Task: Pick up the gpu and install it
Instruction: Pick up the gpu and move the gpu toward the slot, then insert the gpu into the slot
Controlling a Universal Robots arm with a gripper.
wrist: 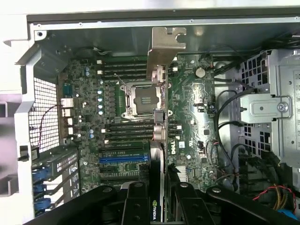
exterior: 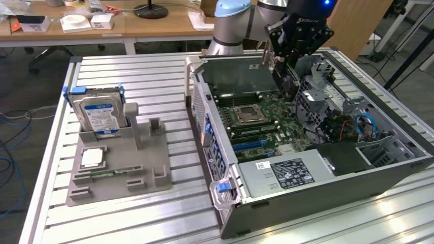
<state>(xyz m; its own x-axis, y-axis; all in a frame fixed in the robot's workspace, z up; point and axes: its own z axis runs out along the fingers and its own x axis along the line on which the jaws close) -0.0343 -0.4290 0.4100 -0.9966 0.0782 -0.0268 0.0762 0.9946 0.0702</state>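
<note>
Slatted metal table (exterior: 135, 66) carries a grey parts holder (exterior: 154, 155) and open computer case (exterior: 291, 213).

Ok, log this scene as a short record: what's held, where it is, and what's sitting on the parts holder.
held: gpu, edge-on, bracket end away from the fingers
fingers: closed on the gpu
location: over the motherboard inside the open computer case
seated: cannot tell
parts holder: upright hard drive, square chip, memory stick, at the exterior view's left
</note>
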